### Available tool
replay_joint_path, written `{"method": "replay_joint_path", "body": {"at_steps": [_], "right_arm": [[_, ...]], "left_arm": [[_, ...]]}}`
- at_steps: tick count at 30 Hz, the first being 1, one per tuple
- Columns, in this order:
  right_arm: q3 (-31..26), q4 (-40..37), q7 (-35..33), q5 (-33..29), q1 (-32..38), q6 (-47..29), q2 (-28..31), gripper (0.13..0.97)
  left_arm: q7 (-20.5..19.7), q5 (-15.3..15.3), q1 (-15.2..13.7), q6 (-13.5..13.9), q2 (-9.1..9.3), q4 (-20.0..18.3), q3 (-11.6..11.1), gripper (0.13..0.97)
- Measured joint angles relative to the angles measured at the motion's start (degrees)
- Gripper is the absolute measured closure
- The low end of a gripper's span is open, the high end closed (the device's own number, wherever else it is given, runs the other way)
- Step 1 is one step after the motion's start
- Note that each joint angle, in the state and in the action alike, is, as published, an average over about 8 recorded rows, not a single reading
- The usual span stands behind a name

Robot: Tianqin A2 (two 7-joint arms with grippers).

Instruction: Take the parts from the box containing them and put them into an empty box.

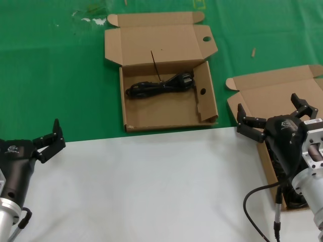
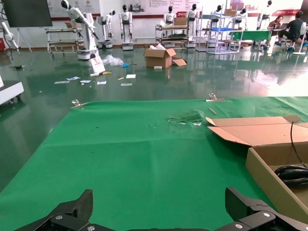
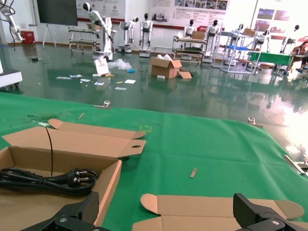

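Observation:
One black power cord [image 1: 159, 85] lies across the far part of the shallow cardboard box with round holes in its lid flap and side flap [image 1: 166, 123]. The cord also shows in the right wrist view [image 3: 48, 179] and the left wrist view [image 2: 293, 174]. The plain-lidded box with a rounded tab [image 1: 282, 91] lies at the right. My right gripper [image 1: 272, 108] hovers over it, open and empty. My right arm hides most of its inside. My left gripper [image 1: 53, 140] is open and empty at the near left, away from both boxes.
A green mat [image 1: 50, 75] covers the far table and a white surface [image 1: 151, 186] the near part. A thin black strip [image 1: 155, 63] stands in the holed box. My own black cable [image 1: 257, 201] loops at the near right. A small cardboard scrap [image 1: 253, 52] lies on the mat.

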Motion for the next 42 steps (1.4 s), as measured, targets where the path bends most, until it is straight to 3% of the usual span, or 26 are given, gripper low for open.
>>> {"method": "replay_joint_path", "body": {"at_steps": [42], "right_arm": [[0.00, 0.00, 0.00, 0.00, 0.00, 0.00, 0.00, 0.129]], "left_arm": [[0.00, 0.00, 0.00, 0.00, 0.00, 0.00, 0.00, 0.132]]}}
